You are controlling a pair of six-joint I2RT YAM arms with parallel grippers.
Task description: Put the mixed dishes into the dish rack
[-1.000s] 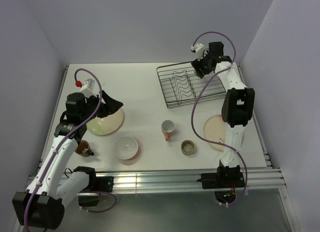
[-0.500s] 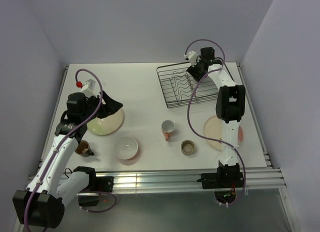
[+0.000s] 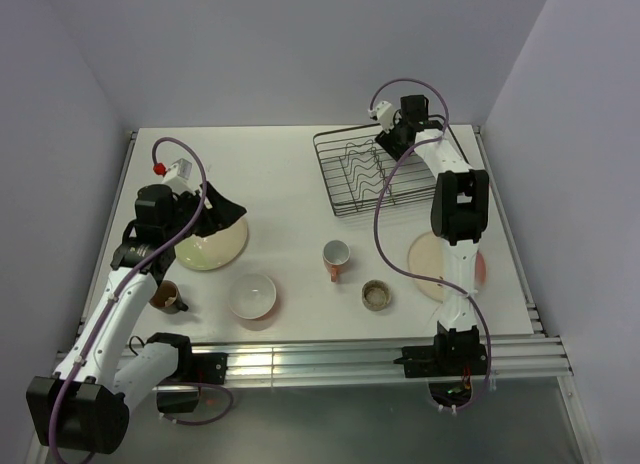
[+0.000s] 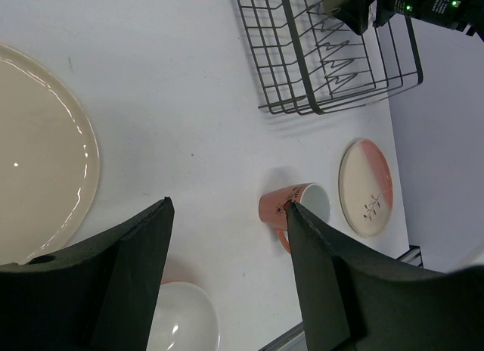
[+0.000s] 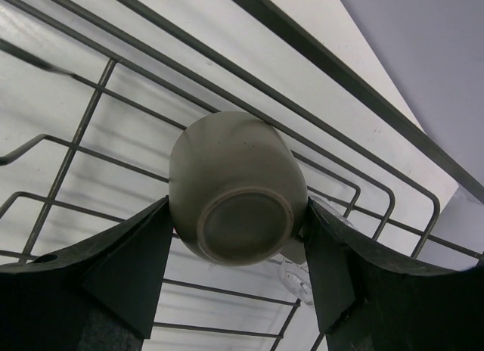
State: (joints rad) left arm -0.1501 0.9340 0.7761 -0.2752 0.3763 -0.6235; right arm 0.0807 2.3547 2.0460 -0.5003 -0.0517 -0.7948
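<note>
My right gripper [image 5: 236,207] is clamped on the little olive cup [image 5: 227,177], base facing the wrist cam. It's hanging over the far right corner of the dish rack [image 3: 360,179], wires right underneath. The left gripper [image 4: 228,206] has its fingers spread with nothing between them, sitting over the far edge of the cream plate [image 3: 212,242] on the left of the table [image 3: 290,184]. Out on the table there's the pink mug [image 3: 336,256] in the middle, the white bowl [image 3: 252,296] and brown cup [image 3: 170,297] nearer the left base, and the cream-and-pink plate [image 4: 367,188] to the right, partly behind the right arm.
</note>
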